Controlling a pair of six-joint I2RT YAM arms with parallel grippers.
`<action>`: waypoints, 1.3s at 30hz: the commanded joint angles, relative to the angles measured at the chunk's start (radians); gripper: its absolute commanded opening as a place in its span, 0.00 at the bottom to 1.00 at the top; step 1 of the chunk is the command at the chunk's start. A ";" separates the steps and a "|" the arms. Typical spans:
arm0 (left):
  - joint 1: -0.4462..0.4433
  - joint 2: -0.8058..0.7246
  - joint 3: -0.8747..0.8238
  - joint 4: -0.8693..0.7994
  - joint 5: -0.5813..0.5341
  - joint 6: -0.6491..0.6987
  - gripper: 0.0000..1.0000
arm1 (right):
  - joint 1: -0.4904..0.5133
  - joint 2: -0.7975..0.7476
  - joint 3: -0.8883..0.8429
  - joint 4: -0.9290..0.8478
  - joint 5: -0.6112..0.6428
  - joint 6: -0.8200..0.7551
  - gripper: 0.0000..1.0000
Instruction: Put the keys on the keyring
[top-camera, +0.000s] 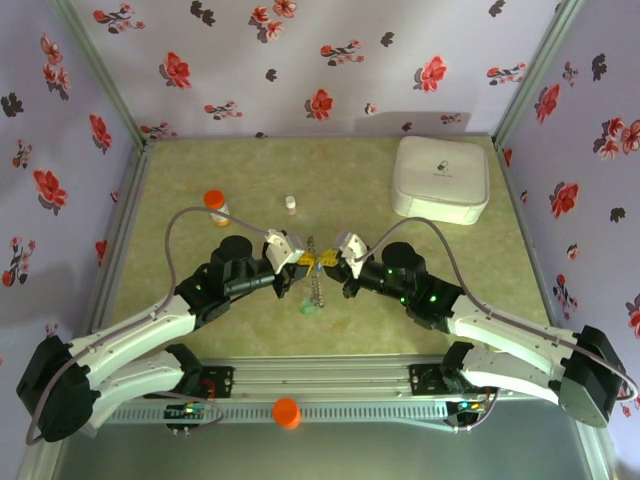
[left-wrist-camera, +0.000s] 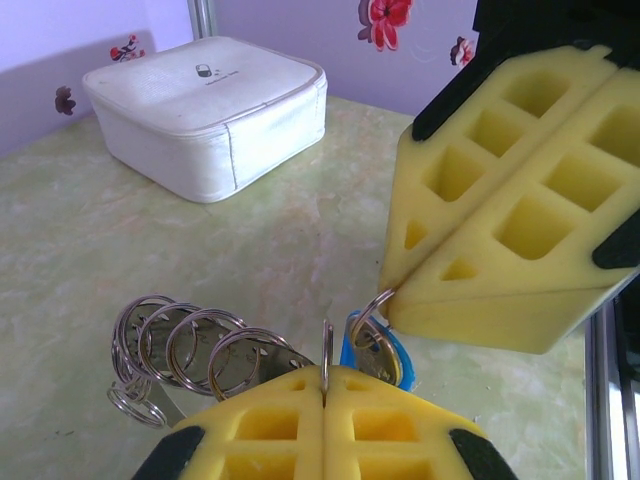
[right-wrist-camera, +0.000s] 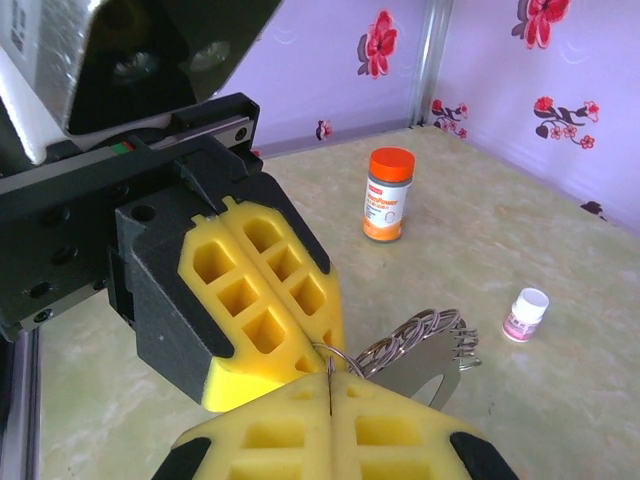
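Note:
My two grippers meet tip to tip over the middle of the table. The left gripper is shut on a thin metal ring seen edge-on; this ring looks like part of the keyring, a chain of linked silver rings with a flat metal plate. The right gripper is shut on a small split ring that carries the blue key. In the top view the chain hangs down to a green key on the table.
A white rounded box stands at the back right. An orange-capped bottle and a small white bottle stand behind the grippers. An orange cap lies on the front rail. Flowered walls close three sides.

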 joint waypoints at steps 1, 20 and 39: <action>-0.010 -0.004 0.005 0.050 0.001 0.009 0.00 | -0.002 0.014 0.005 0.003 0.023 0.007 0.00; -0.015 -0.006 0.008 0.039 0.004 0.018 0.00 | -0.003 0.042 0.014 0.057 0.122 0.049 0.00; -0.020 -0.006 0.025 0.035 -0.018 0.042 0.00 | -0.002 0.053 0.011 0.043 0.225 0.187 0.00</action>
